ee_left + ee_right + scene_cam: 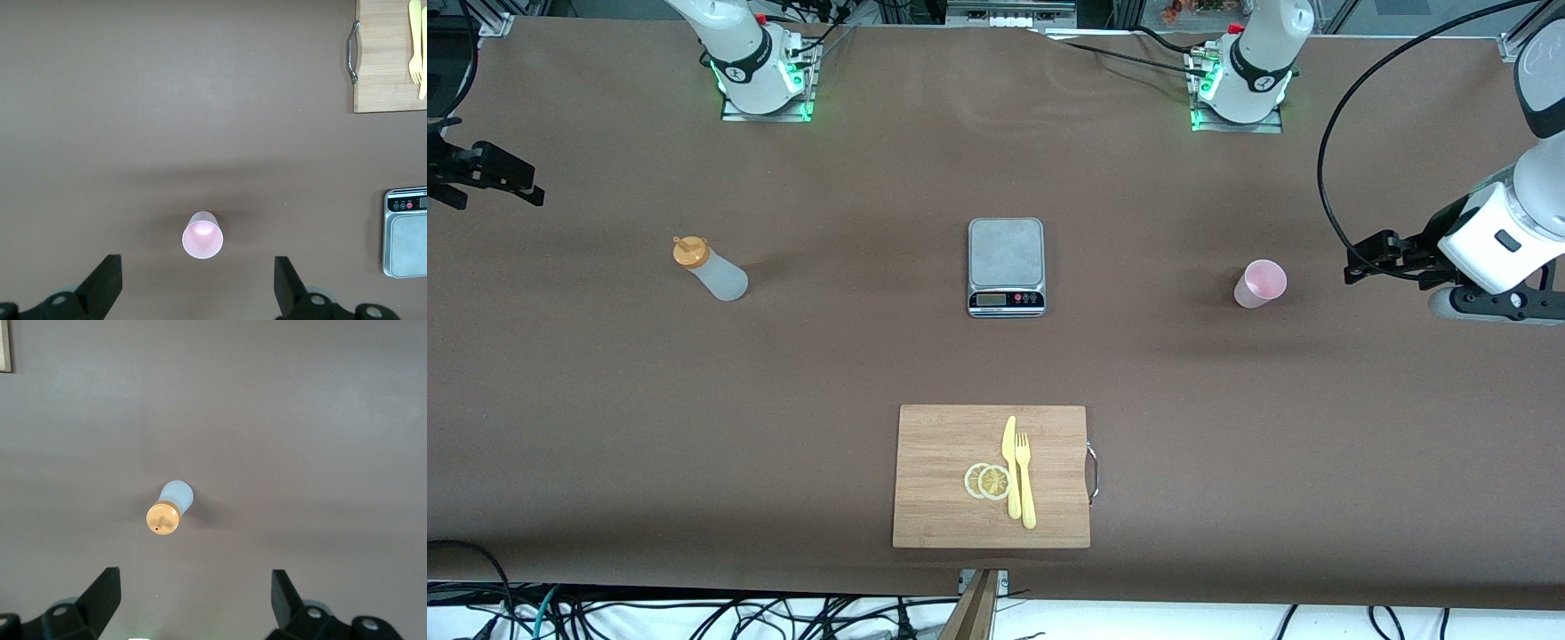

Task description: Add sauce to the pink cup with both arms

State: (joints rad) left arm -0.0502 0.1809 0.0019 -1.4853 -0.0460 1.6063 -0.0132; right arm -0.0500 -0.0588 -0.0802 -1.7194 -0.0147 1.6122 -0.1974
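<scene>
Sauce bottle (710, 270) and pink cup (1260, 284) stand upright at the right arm's and the left arm's ends of the table, a kitchen scale (1006, 267) between them. Left wrist view — left gripper (197, 283) spread wide, empty, above the cup. Right wrist view — right gripper (195, 601) equally wide, empty, above the bottle.

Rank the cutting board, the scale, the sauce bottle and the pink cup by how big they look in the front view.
1. Cutting board
2. Scale
3. Sauce bottle
4. Pink cup
</scene>
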